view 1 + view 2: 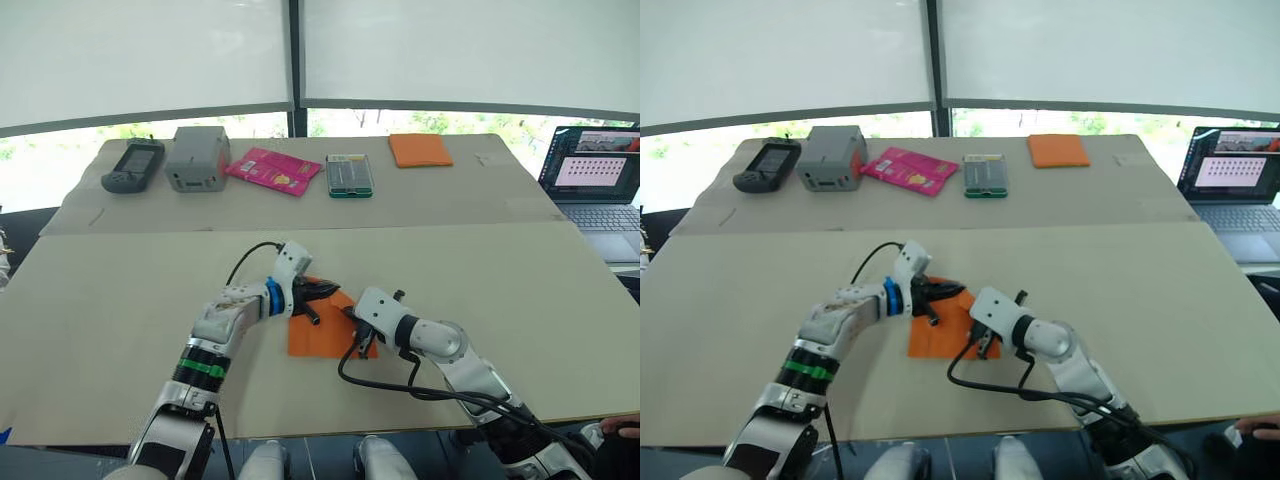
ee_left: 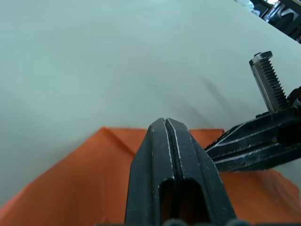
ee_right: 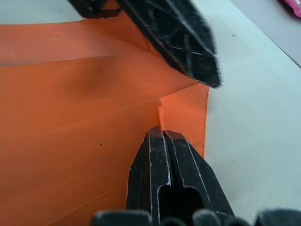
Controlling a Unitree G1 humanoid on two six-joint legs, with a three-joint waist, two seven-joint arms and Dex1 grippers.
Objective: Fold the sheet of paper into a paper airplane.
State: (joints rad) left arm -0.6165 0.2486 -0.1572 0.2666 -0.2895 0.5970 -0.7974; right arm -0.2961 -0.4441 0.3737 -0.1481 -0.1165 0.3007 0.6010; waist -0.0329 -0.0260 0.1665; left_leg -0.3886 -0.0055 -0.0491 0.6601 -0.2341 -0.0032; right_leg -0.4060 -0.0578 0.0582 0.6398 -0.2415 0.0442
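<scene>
On the far counter (image 1: 470, 195), from left to right, lie a dark handheld device (image 1: 133, 166) with a screen, a boxy grey unit (image 1: 197, 158), a glossy pink printed packet (image 1: 273, 170), a flat green-edged case (image 1: 349, 175) and a smooth orange rectangle (image 1: 420, 149). The surface is matte and pale, with a seam where the far counter meets the near one.

On the near counter, the left hand (image 1: 322, 291) reaches in from the left — its two black fingers are pressed flat together, the seam between them showing as a thin line in the left wrist view. Its tips rest over the upper edge of the sheet of paper (image 1: 322, 335), which lies flat in the middle of the near counter between the two arms. The paper is thin, bright orange and matte, crossed by straight crease lines, with one corner folded in so that a small layered flap shows in the right wrist view.

The right hand (image 1: 351, 318) comes in from the right — its fingers are likewise closed against each other, tips down on the paper's right part, close beside the left hand. A black cable (image 1: 375, 380) loops over the counter beneath the right forearm.

At the far right stands an open laptop (image 1: 592, 178) with a lit screen.
</scene>
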